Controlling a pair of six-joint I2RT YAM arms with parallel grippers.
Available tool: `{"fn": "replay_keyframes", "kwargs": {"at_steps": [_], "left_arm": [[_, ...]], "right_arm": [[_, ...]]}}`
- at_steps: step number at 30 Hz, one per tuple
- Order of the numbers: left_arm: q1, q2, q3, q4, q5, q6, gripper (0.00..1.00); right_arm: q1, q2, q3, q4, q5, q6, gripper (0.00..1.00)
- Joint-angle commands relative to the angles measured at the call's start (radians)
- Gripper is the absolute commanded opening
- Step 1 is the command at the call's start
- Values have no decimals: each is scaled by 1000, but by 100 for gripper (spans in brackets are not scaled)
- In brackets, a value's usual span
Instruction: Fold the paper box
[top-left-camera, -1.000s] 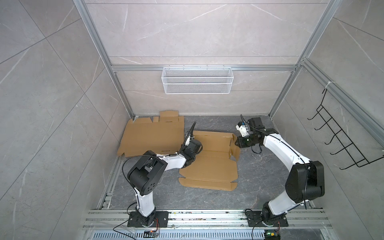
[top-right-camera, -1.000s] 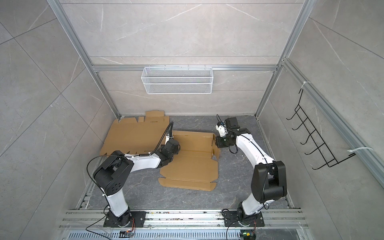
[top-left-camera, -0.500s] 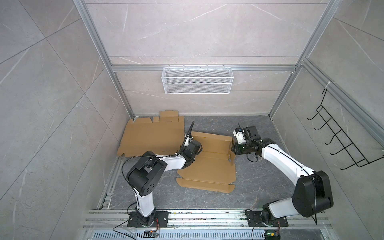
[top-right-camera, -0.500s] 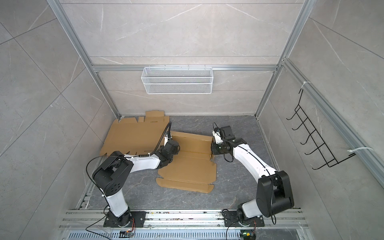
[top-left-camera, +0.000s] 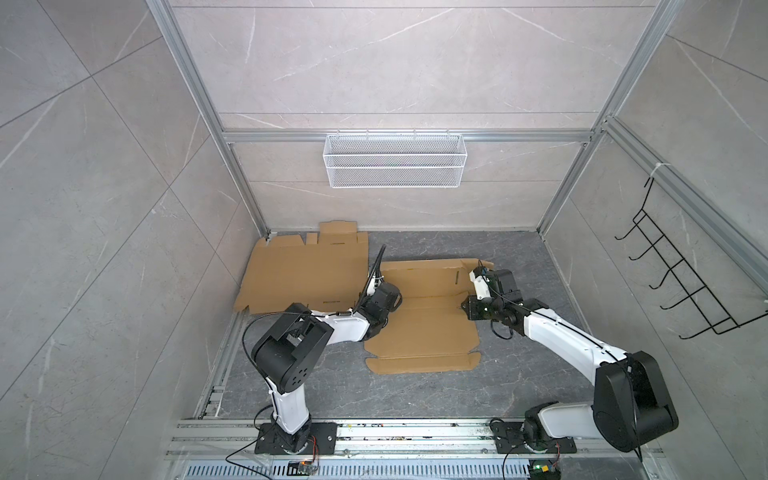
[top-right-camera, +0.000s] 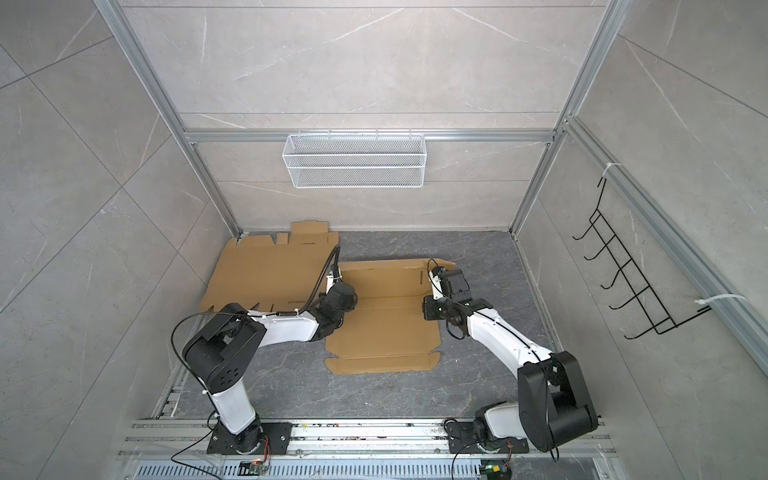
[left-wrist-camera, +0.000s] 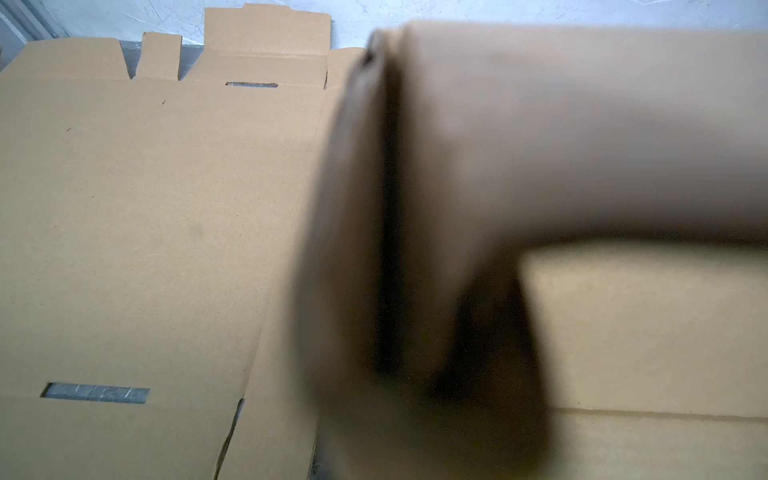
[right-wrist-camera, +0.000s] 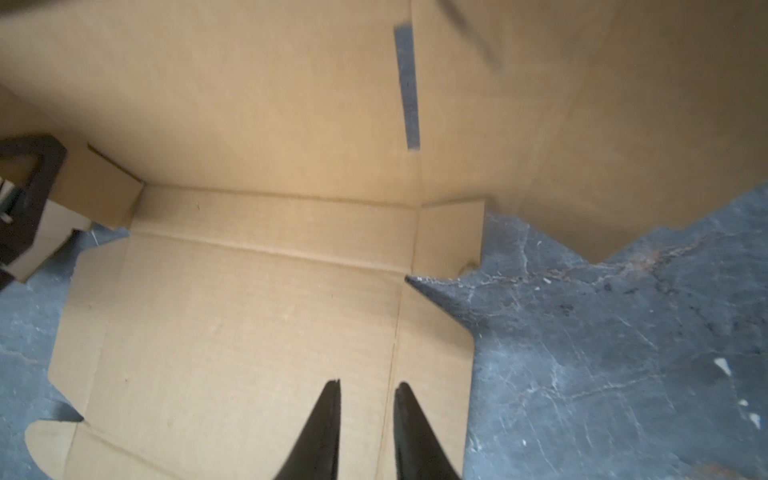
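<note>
The paper box is lying mostly flat on the dark, veined tabletop, straight below the white wire basket hanging on the pale tiled back wall. A spare cardboard sheet is resting below the basket too, toward the left arm. The left gripper is sitting closed at the box's edge (whether it is pinching cardboard is unclear). The right gripper is hovering over the box with its fingers slightly apart, holding nothing.

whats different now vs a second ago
The right tool drew back toward its base and slightly left, from the far right corner of the paper box to above its right edge; its jaws stand open, holding nothing. The left arm, the box and the spare flat cardboard stayed about where they were.
</note>
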Motion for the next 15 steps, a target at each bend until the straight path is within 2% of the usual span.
{"fn": "replay_keyframes", "kwargs": {"at_steps": [1, 4, 7, 8, 11, 15], "left_arm": [[-2, 1, -38, -63, 70, 62, 0], [-2, -6, -46, -64, 47, 82, 0], [-2, -8, -46, -65, 47, 94, 0], [-2, -6, -44, -70, 47, 95, 0], [-2, -1, -41, -71, 48, 102, 0], [-2, 2, -38, -72, 49, 116, 0]], "right_arm": [[-35, -11, 54, -30, -55, -26, 36], [-110, -32, 94, -90, -160, -42, 45], [-182, -94, 137, -109, -317, -8, 49], [-202, -119, 156, -113, -338, 15, 49], [-262, -130, 252, -166, -294, 86, 50], [-352, 8, 424, -355, -16, 95, 50]]}}
